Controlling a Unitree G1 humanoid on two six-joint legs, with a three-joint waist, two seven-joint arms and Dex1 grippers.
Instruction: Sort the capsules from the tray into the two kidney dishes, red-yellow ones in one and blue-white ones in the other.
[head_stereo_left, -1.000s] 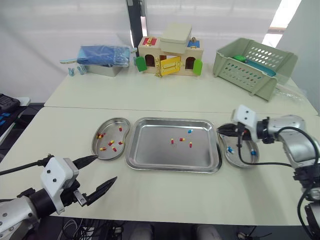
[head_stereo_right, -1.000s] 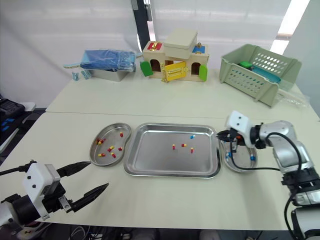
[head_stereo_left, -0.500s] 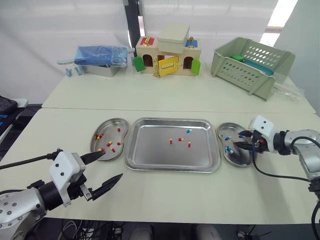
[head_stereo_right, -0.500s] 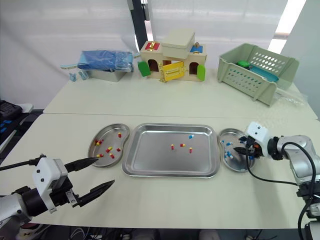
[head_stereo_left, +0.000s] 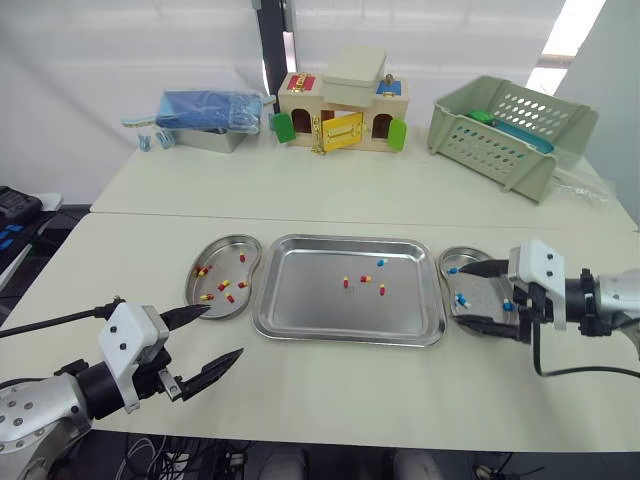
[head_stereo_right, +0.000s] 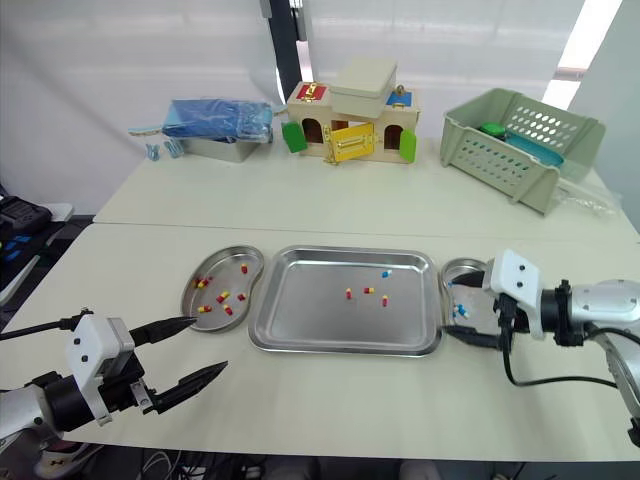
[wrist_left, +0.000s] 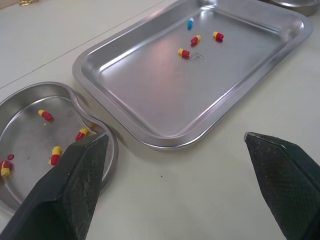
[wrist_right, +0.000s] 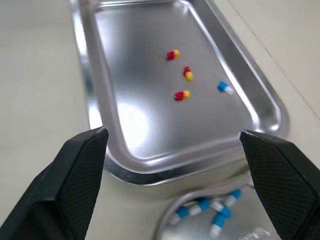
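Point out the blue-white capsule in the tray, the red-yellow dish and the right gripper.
blue-white capsule (head_stereo_left: 380, 263), left eye view, its middle.
red-yellow dish (head_stereo_left: 224, 250), left eye view, bare floor near the far rim.
right gripper (wrist_right: 172, 131), right wrist view, midway between its fingertips.

Tray (wrist_left: 165, 95) holds four capsules (wrist_left: 184, 52) beside a dish (wrist_left: 27, 137) of red-yellow ones

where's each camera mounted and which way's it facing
Left eye view: on the head, looking forward and down over the table; left claw low left, right claw at the right kidney dish.
Right eye view: beside it, same direction, same claws.
Left wrist view: on the left wrist, looking between its fingers at the tray and left kidney dish.
Right wrist view: on the right wrist, facing the tray from the opposite side between its fingers.
Both wrist views share the tray's blue-white capsule.
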